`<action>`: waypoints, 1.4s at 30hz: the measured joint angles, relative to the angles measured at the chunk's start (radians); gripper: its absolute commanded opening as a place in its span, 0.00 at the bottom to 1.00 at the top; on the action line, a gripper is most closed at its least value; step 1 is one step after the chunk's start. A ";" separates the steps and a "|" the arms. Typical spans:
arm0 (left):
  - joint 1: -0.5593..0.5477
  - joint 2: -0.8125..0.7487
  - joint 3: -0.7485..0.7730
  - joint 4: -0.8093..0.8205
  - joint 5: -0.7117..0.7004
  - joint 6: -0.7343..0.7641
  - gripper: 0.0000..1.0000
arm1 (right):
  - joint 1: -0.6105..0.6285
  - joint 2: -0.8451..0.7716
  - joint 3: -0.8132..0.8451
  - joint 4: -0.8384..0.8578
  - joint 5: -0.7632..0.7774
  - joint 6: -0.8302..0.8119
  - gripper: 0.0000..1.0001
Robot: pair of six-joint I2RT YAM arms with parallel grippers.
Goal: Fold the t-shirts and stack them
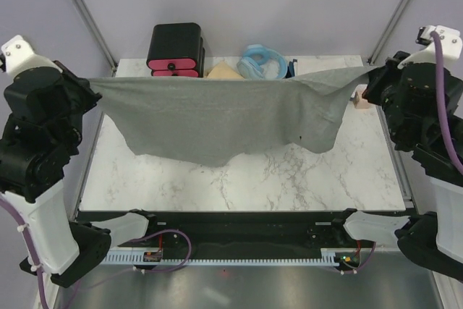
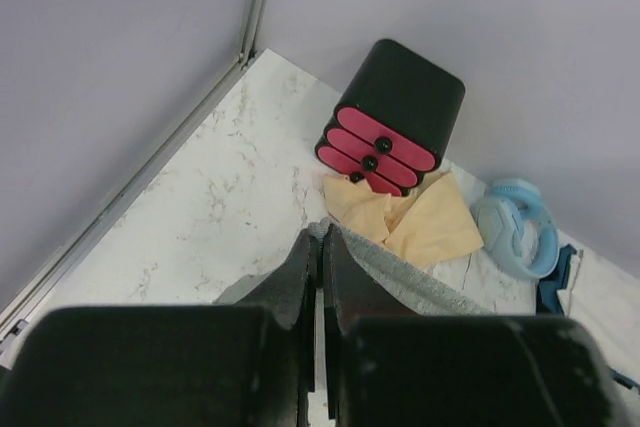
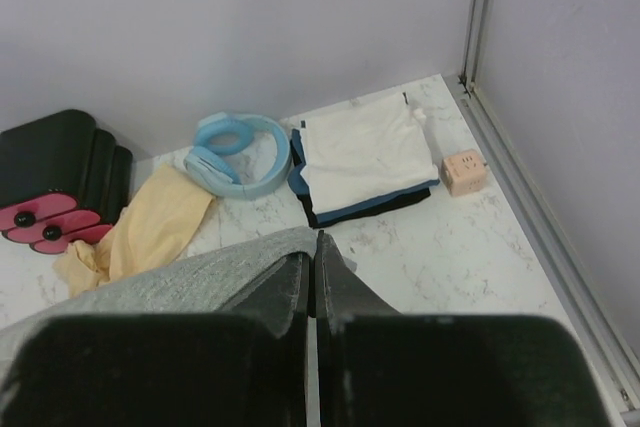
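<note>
- Top external: grey shirt [image 1: 224, 124] hangs stretched over bench [image 1: 239, 186], corners pinched by left end effector [image 1: 92, 90] and right end effector [image 1: 364, 85].
- Risk: thin corner pinch slips; shirt drops crumpled.
- Risk: set down too far back, it covers headphones [image 1: 260, 63].

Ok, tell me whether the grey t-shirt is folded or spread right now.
Spread. The grey t-shirt hangs as one open sheet between the left gripper and right gripper, each shut on an upper corner.

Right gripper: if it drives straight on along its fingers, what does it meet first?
Likely the back wall, well above the table. Depth is unclear; the right gripper is shut on the grey shirt.
</note>
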 measured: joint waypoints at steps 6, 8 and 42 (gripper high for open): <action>0.000 -0.030 0.070 -0.020 -0.025 0.000 0.02 | 0.000 -0.020 0.079 0.052 -0.035 -0.085 0.00; 0.000 -0.048 0.065 -0.024 -0.023 0.003 0.02 | 0.000 -0.031 0.092 0.062 -0.053 -0.096 0.00; 0.000 -0.216 0.134 -0.007 0.039 0.080 0.02 | 0.000 -0.051 0.340 0.201 -0.626 -0.124 0.00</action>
